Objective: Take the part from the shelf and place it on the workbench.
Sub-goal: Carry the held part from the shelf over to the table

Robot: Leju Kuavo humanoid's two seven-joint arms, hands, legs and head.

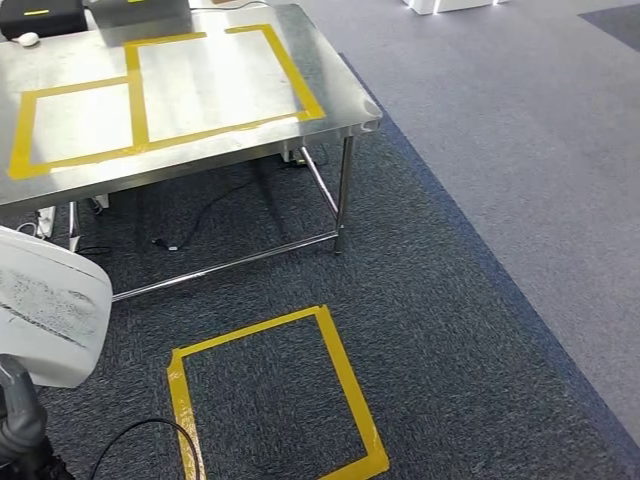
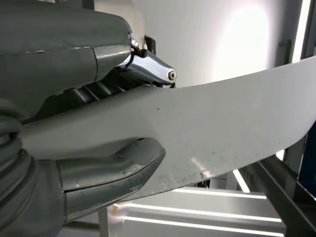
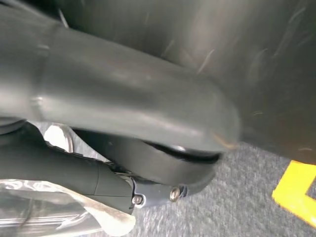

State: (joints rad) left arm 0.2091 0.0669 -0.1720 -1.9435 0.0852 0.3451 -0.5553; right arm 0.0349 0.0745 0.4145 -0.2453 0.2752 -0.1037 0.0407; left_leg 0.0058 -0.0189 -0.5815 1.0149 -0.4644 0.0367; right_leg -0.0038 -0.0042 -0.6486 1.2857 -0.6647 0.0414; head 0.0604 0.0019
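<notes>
The part (image 1: 45, 310) is a white, curved sheet-like panel at the lower left of the head view, above the carpet. My left hand (image 1: 19, 420) is just beneath it. In the left wrist view my left hand (image 2: 74, 74) grips the part (image 2: 231, 118), thumb (image 2: 111, 170) on one face and fingers on the other. The workbench (image 1: 211, 85) is a stainless steel table ahead and to the left, marked with yellow tape rectangles. My right hand (image 3: 130, 148) hangs over the carpet and holds nothing.
A yellow tape square (image 1: 272, 400) marks the dark carpet in front of the bench. A black cable (image 1: 151, 430) loops beside it, and more cables (image 1: 204, 215) lie under the table. A black case (image 1: 45, 15) and a white mouse (image 1: 29, 39) sit at the bench's far left.
</notes>
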